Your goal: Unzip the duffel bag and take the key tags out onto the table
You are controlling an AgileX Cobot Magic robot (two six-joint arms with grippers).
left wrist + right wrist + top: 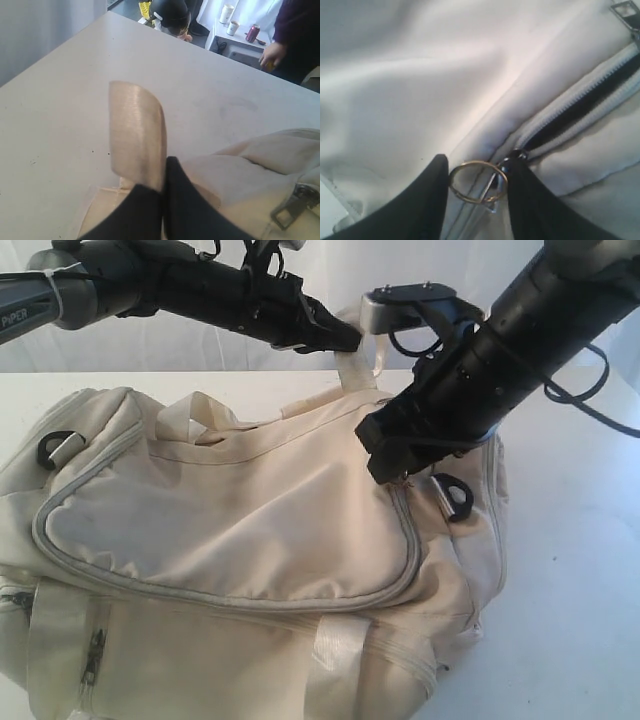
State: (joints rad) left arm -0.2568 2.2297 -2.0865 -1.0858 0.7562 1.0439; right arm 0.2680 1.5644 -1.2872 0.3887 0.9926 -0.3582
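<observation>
The cream-white duffel bag (230,510) lies on the white table (580,570), filling most of the exterior view. At its far side my left gripper (350,340) (165,172) is shut on a shiny cream webbing strap (137,135), holding it up. My right gripper (385,465) (479,166) is down on the bag's right end. Its fingers are closed against a metal ring (478,161) that hangs from the slider of the grey zipper (580,107). Beyond the slider the zipper shows a short dark gap. The key tags are hidden.
Black D-rings sit at the bag's right end (457,495) and left end (55,448). A second zipper pull (292,205) lies near the left gripper. Beyond the table's far edge stand a person (295,40) and a red can (253,33).
</observation>
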